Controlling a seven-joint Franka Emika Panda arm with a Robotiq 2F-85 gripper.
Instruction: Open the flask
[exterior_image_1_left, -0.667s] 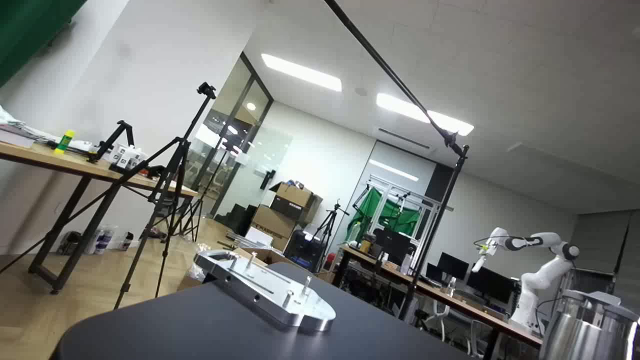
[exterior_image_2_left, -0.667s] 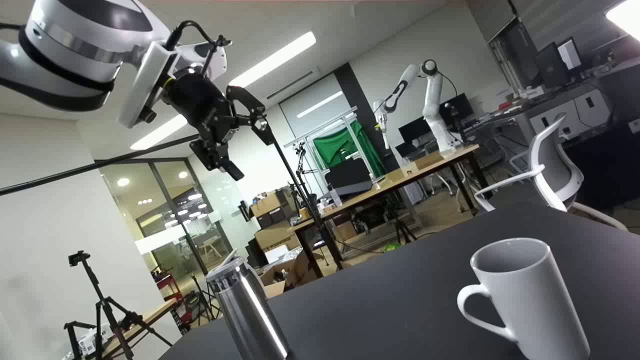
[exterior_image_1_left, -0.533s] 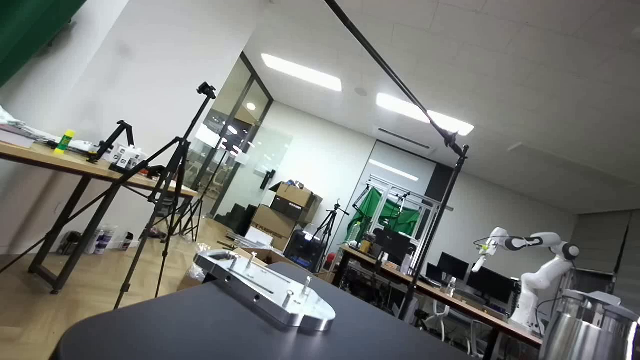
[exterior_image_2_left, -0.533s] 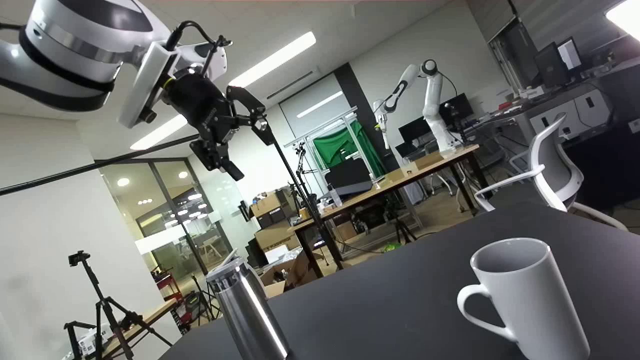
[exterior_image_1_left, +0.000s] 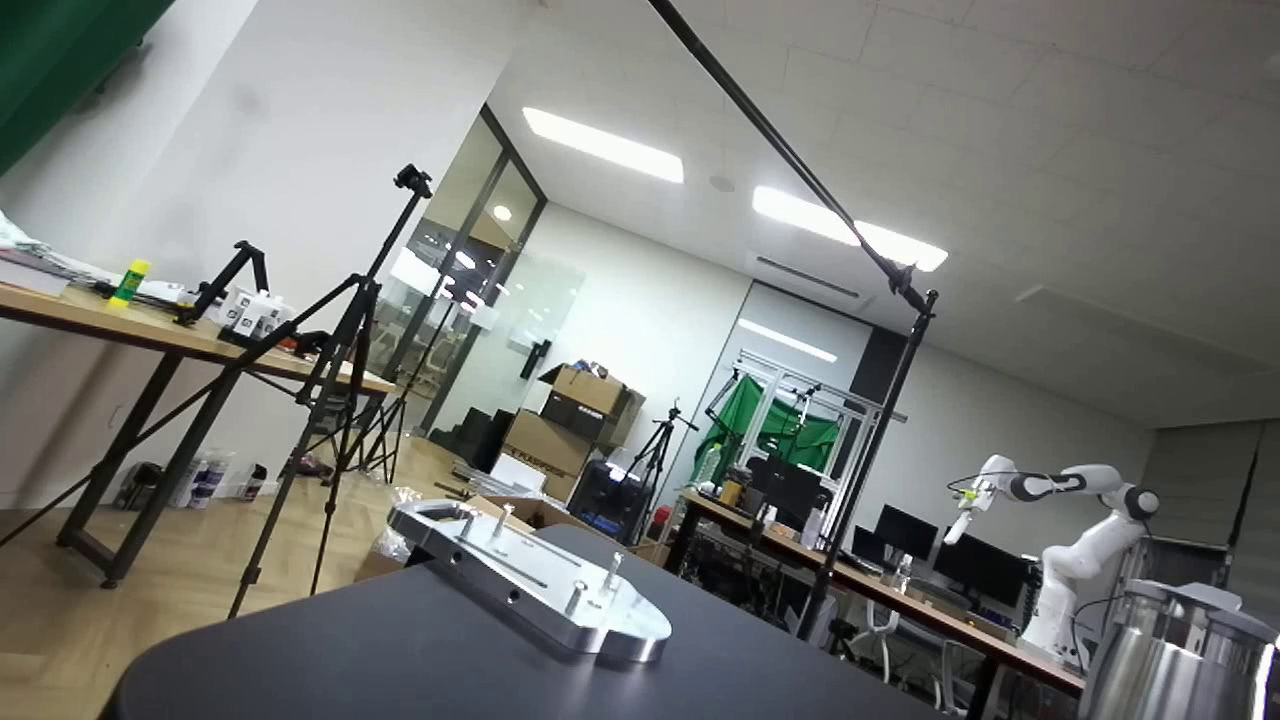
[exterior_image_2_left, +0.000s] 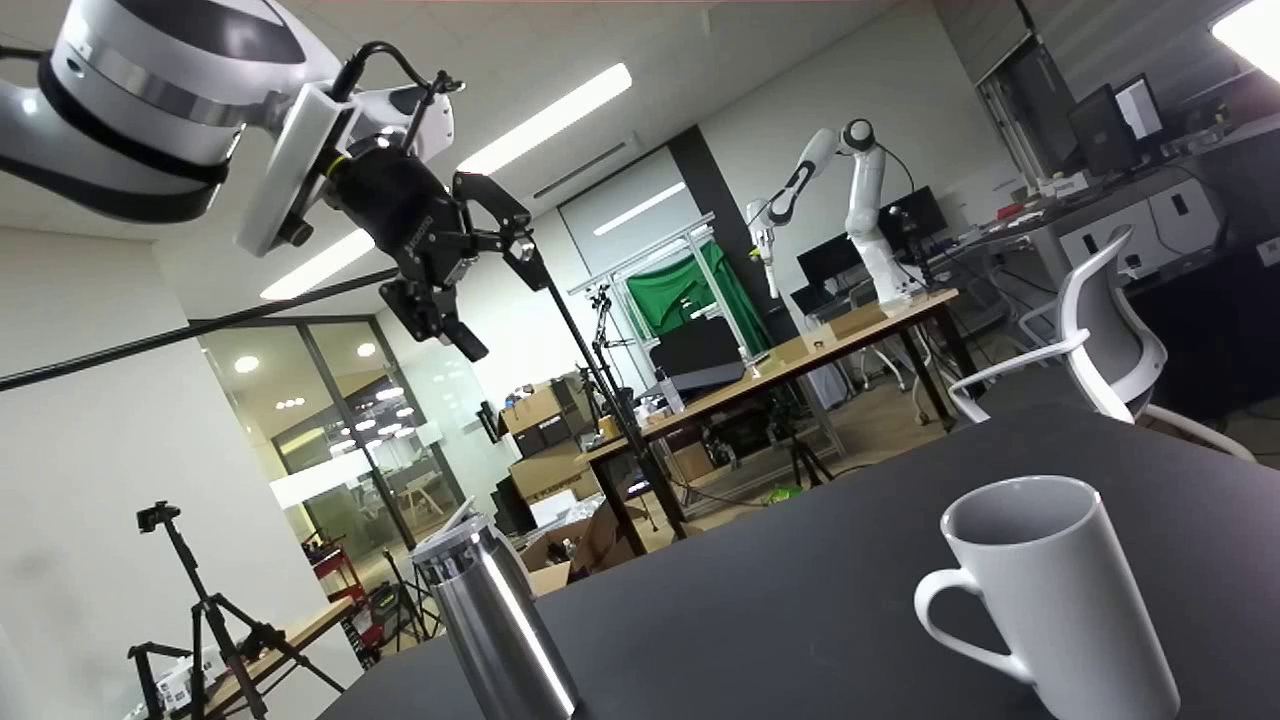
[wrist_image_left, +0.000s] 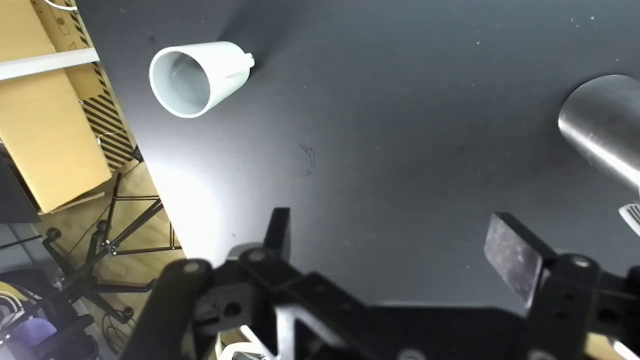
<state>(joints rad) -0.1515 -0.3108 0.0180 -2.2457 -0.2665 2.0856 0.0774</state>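
Observation:
The flask is a shiny steel cylinder with a rimmed cap. It stands on the dark table in an exterior view (exterior_image_2_left: 505, 620), with a pale piece sticking up at its top. It is cut off at the lower right in an exterior view (exterior_image_1_left: 1175, 665), and only part of its body shows at the right edge of the wrist view (wrist_image_left: 605, 120). My gripper is open and empty in an exterior view (exterior_image_2_left: 502, 312), up above the flask and apart from it. In the wrist view (wrist_image_left: 391, 222) its fingers are spread wide over bare table.
A white mug (exterior_image_2_left: 1070, 610) stands on the dark table (exterior_image_2_left: 760, 620); it also shows in the wrist view (wrist_image_left: 215, 75). A metal plate with upright pins (exterior_image_1_left: 540, 585) lies on the table. A black pole (exterior_image_1_left: 790, 150) and a tripod (exterior_image_1_left: 350, 330) stand beyond.

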